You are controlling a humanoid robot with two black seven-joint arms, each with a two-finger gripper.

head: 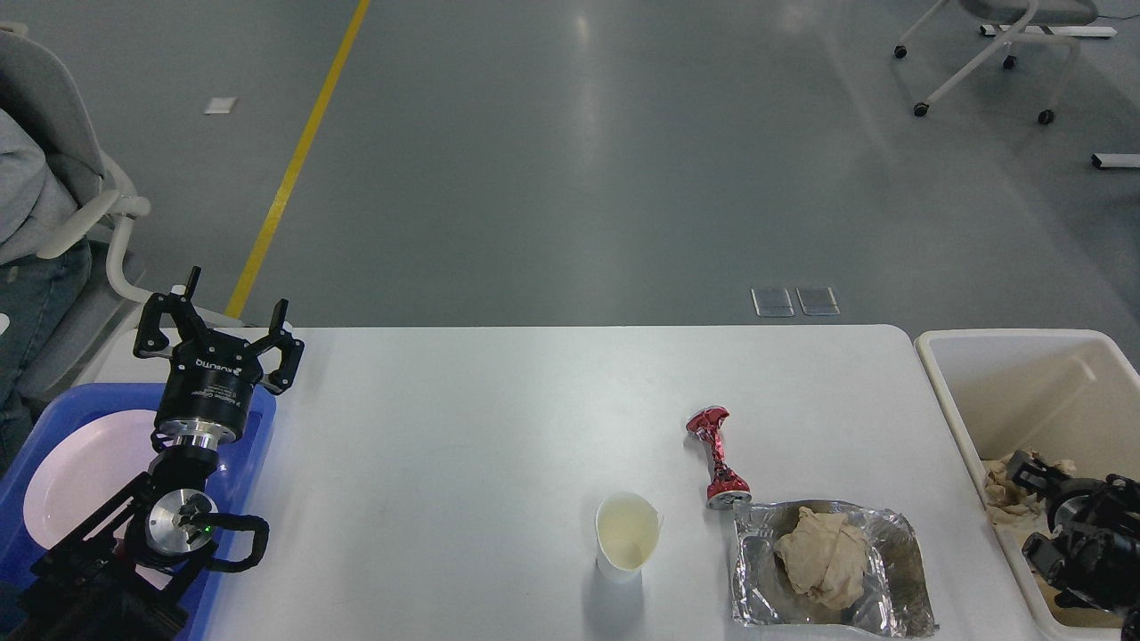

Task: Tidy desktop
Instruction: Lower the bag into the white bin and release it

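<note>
Our white desk point(463, 427) still holds a paper cup point(628, 534), a crushed red can point(717, 458) and a foil tray point(828, 561). Our left pincer point(230, 313) is spread apart and empty; we cannot tell about the right pincer point(1024, 472) in the bin point(944, 392).

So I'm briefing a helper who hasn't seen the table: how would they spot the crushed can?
Look at the white desktop, right half, left of the cream bin. The crushed can lies just behind the foil tray, right of the paper cup. It alone is shiny red, pinched thin in the middle.
</note>
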